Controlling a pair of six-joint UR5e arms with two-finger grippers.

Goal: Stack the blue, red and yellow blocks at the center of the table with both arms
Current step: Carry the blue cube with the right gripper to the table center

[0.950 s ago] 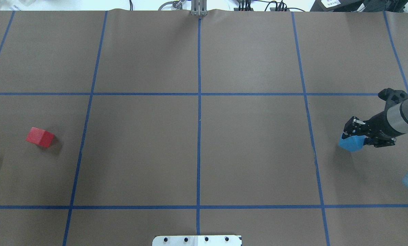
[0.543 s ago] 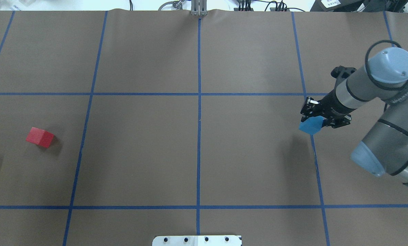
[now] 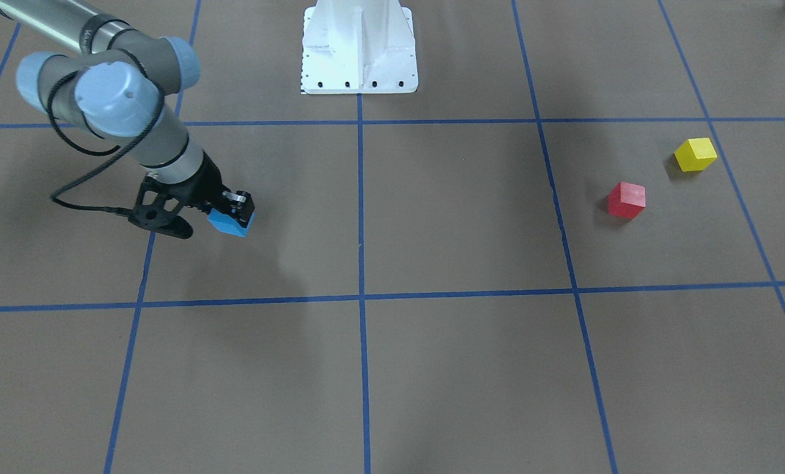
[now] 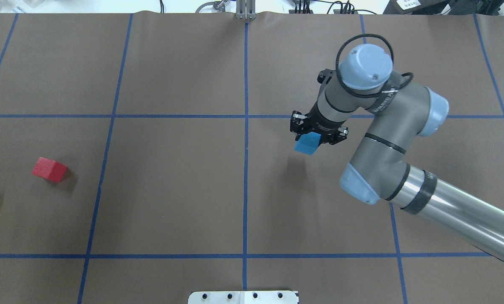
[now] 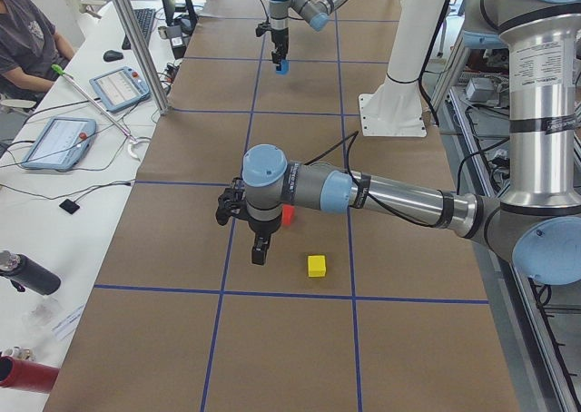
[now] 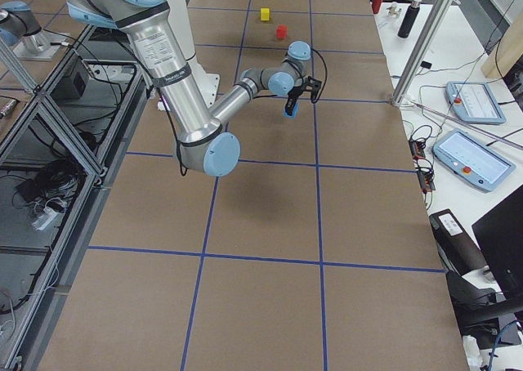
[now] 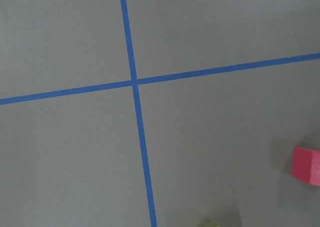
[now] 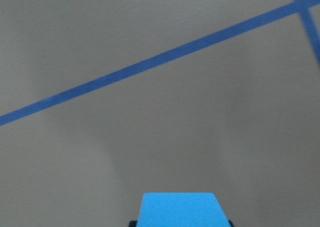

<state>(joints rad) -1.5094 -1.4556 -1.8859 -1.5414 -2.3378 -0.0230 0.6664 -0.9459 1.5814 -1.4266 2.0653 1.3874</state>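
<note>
Blue block [image 3: 231, 224] from the front: clamped between the fingers of the right gripper [image 3: 231, 212]; lifted off the table [image 3: 445, 368], its shadow lying below it; red block [image 3: 626, 199] and yellow block [image 3: 695, 155] sit on the robot's left side, near each other but not touching.
Overhead: blue block hangs just to the robot's right of the middle tape line [image 4: 246, 169], short of it; its edges run skew to the grid, one corner turned toward that line; being a cube, it has no long axis to name.
Left side view: left gripper [image 5: 259, 249] hovers over the table just beside the red block; whether its jaws are apart or closed I cannot tell.
Right side view: right arm [image 6: 237, 97] reaches over the table, blue block under its wrist; too small to read more.
Left wrist view: red block at the right edge; a yellow sliver at the bottom edge; no fingers in view.
Right wrist view: blue block's face at the bottom edge, square to the camera; table and two crossing tape lines beyond.
Progress: as I judge it, nothing is stacked yet; the first block is airborne and nearly at centre; setting it down, then bringing red and yellow, remains.
</note>
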